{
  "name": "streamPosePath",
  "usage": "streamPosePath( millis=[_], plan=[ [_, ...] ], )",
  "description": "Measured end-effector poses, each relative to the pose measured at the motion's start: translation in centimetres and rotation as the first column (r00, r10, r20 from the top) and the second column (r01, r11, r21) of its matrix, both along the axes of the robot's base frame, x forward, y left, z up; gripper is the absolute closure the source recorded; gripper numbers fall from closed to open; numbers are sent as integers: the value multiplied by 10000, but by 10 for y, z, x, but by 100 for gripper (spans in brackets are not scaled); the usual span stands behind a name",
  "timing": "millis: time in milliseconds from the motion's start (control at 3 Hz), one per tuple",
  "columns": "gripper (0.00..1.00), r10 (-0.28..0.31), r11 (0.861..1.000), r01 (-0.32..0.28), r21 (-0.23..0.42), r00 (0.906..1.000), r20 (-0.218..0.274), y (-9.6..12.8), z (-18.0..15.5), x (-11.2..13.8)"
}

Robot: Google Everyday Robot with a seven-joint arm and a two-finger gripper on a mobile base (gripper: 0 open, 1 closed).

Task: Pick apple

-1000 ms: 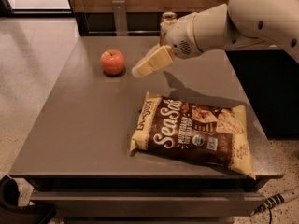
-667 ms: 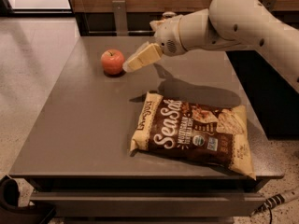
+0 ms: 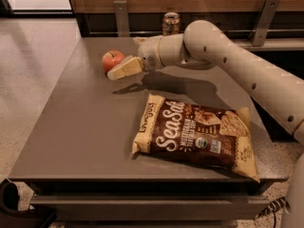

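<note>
Just left of our gripper point(image 3: 118, 71) and a little behind it sits the apple point(image 3: 112, 60), resting on the counter point(image 3: 76, 127) and not lifted. The gripper hangs low, right against the apple's near right edge as seen from here (we cannot tell whether they touch). The gripper is spread fully open. Behind the gripper and to its right stands a can point(image 3: 171, 23). In front of it and to its right lies a bag of chips point(image 3: 199, 137), well apart from it. We judge the reach to be nearly done, while closing round the apple and lifting it are left to do.
</note>
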State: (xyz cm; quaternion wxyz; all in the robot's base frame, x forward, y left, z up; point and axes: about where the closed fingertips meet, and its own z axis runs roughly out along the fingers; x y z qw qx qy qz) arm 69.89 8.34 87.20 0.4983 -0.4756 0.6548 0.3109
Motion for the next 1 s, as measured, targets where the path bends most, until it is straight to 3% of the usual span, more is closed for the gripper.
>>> streamPosePath(
  millis=[333,667,1000],
  plan=[
    [0,106,9993,-95,363,9996,-275,15,-24,6],
    [18,139,9965,-107,827,9992,-381,28,-39,7],
    [49,204,9959,-168,894,9990,-398,34,-41,6]
  ],
)
